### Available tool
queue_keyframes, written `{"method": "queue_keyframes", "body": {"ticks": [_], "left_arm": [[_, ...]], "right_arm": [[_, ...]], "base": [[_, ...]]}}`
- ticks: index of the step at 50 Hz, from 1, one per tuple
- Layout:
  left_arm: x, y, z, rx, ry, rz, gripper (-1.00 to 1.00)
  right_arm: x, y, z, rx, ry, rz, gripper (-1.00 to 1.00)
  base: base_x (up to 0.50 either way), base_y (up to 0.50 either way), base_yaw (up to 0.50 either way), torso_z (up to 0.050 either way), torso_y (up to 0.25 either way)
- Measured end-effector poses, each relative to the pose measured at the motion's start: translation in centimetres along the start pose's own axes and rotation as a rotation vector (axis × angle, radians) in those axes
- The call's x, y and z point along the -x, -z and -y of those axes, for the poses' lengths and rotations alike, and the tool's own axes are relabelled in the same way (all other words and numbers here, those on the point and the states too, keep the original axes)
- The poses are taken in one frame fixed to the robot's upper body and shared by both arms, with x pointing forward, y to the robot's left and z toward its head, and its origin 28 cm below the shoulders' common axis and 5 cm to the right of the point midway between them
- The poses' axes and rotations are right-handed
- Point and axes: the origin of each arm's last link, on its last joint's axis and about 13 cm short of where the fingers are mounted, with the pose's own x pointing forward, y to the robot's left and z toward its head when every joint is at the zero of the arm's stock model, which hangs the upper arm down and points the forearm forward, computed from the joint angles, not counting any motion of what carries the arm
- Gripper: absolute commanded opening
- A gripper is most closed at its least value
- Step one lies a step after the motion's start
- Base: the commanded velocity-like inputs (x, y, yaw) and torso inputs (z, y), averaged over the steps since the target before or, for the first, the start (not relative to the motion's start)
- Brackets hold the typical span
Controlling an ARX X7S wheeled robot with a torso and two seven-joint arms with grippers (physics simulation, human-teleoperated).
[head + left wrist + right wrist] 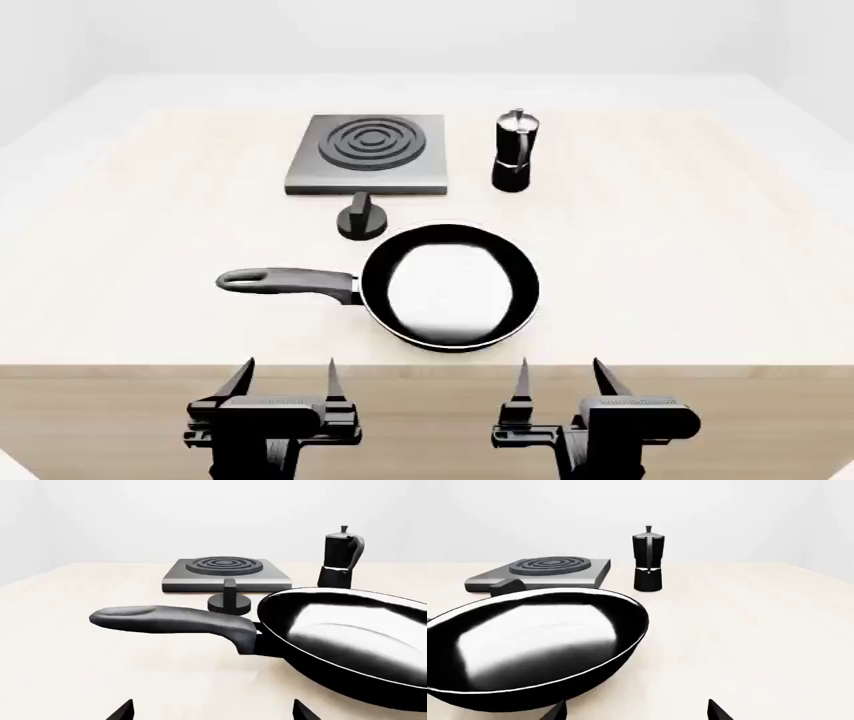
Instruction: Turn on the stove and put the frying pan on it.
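Note:
The frying pan, black with a pale glossy inside, lies on the table with its long grey handle pointing left. It also shows in the left wrist view and the right wrist view. The grey stove with burner rings sits behind it, and its small black knob stands between them. My left gripper is open and empty at the table's front edge, short of the handle. My right gripper is open and empty in front of the pan.
A black-and-silver moka pot stands to the right of the stove. The pale wooden table stretches wide to both sides. Its front edge runs just ahead of both grippers.

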Motion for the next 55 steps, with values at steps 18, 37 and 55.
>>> {"method": "queue_keyframes", "body": {"ticks": [18, 37, 55], "left_arm": [[0.0, 0.5, -0.1, -0.007, -0.005, -0.022, 1.0], [-2.6, -7.9, -1.0, 0.011, 0.028, 0.009, 1.0], [-2.9, -10.8, -1.3, 0.012, 0.057, 0.036, 1.0]], "right_arm": [[0.3, -0.4, -0.5, 0.037, -0.02, 0.016, 1.0], [-2.4, -9.2, 0.5, 0.033, -0.031, 0.077, 1.0], [-2.2, -12.3, 4.6, 0.077, 0.259, 0.122, 1.0]], "base": [[0.0, 0.0, 0.0, 0.0, 0.0], [0.0, 0.0, 0.0, 0.0, 0.0], [0.0, 0.0, 0.0, 0.0, 0.0]]}}
